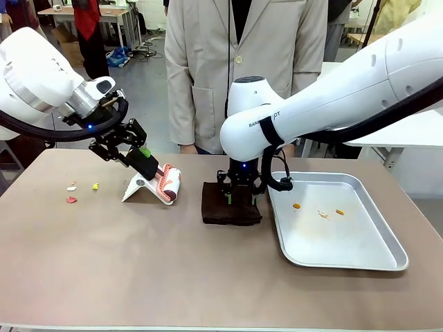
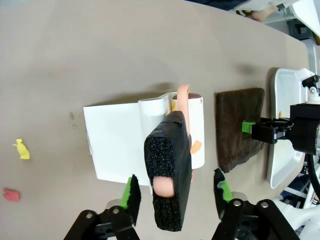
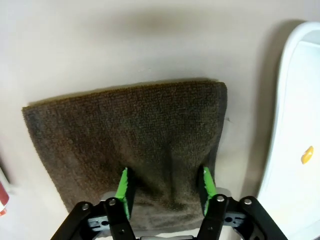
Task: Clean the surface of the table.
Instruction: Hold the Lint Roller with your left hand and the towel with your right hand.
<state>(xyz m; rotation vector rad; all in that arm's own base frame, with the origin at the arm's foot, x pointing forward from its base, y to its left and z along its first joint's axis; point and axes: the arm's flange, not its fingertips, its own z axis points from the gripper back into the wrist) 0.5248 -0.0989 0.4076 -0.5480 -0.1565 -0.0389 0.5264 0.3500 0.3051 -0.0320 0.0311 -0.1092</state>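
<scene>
Surface [image 1: 138, 263]: left claw [image 2: 175, 179] gapes around a foam handle [image 2: 167, 150]; right claw [image 3: 165, 172], parted, buries its fingertips [image 3: 123, 187] in the cloth [image 3: 125, 125].

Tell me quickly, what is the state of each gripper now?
Left gripper: open, straddling the foam handle.
Right gripper: open, tips on the brown cloth.

2 glossy white arms [image 1: 346, 90] trail black cables [image 1: 41, 133]; the left gripper [image 1: 144, 156] and right gripper [image 1: 241, 196] are black with green pads [image 3: 123, 192].
</scene>
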